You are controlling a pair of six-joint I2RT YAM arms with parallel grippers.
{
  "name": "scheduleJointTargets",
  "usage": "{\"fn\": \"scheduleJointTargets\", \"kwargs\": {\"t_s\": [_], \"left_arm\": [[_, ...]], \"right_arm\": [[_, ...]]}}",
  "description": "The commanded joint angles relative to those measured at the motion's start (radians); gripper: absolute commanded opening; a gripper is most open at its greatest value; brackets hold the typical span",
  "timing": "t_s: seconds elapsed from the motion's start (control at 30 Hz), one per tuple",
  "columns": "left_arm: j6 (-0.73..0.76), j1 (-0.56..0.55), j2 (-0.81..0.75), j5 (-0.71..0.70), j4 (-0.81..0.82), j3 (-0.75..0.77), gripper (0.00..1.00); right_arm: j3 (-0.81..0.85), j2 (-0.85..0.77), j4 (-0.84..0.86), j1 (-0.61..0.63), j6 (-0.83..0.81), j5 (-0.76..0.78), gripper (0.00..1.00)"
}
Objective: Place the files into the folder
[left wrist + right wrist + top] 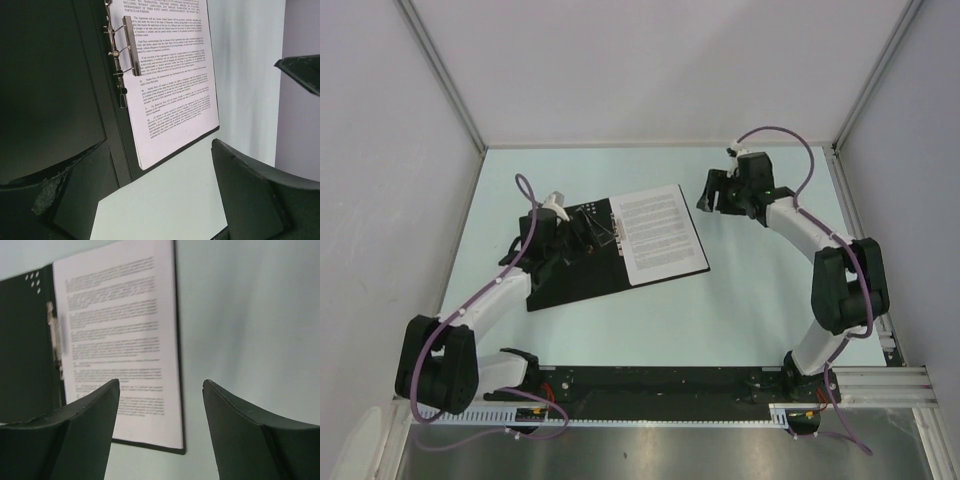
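Observation:
The folder (570, 285) lies open on the table, its black inside up; the red outside does not show. The files (658, 233), white sheets with printed text, lie on its right half, under the metal clip (125, 50) at the spine. My left gripper (588, 238) hovers low over the folder's left half, open and empty; its wrist view shows the files (170, 75) and the black cover (45, 90). My right gripper (715, 200) is open and empty, just right of the files' far corner. Its wrist view shows the files (120, 330) and the folder (25, 350).
The pale green table (750, 290) is fenced by grey walls on three sides. A black rail (650, 385) with the arm bases runs along the near edge. The other gripper's dark finger (300, 72) shows at the right of the left wrist view.

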Motion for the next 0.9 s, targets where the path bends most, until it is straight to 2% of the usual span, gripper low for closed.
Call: {"fn": "scheduleJointTargets", "kwargs": {"t_s": [0.0, 0.07, 0.1, 0.17, 0.2, 0.27, 0.3, 0.6, 0.87], "left_arm": [[-0.008, 0.020, 0.077, 0.067, 0.082, 0.069, 0.88], [-0.018, 0.047, 0.150, 0.090, 0.079, 0.124, 0.86], [-0.024, 0.058, 0.172, 0.111, 0.086, 0.136, 0.84], [-0.038, 0.087, 0.218, 0.128, 0.112, 0.159, 0.83], [-0.036, 0.093, 0.233, 0.131, 0.120, 0.167, 0.82], [-0.028, 0.106, 0.280, 0.132, 0.117, 0.205, 0.81], [-0.025, 0.107, 0.299, 0.141, 0.119, 0.217, 0.80], [-0.051, 0.110, 0.558, 0.188, 0.191, 0.368, 0.75], [-0.064, 0.110, 0.696, 0.190, 0.200, 0.497, 0.75]], "right_arm": [[0.009, 0.043, -0.025, 0.122, 0.026, -0.024, 0.65], [0.011, 0.083, 0.063, 0.187, 0.094, -0.093, 0.56], [0.011, 0.095, 0.099, 0.210, 0.107, -0.113, 0.46], [0.011, 0.126, 0.165, 0.257, 0.126, -0.097, 0.37], [0.015, 0.143, 0.180, 0.265, 0.142, -0.093, 0.25], [0.023, 0.194, 0.220, 0.270, 0.170, -0.121, 0.11], [0.030, 0.213, 0.228, 0.271, 0.188, -0.135, 0.00], [0.051, 0.322, 0.265, 0.300, 0.193, -0.135, 0.00], [0.049, 0.350, 0.262, 0.300, 0.201, -0.132, 0.00]]}}
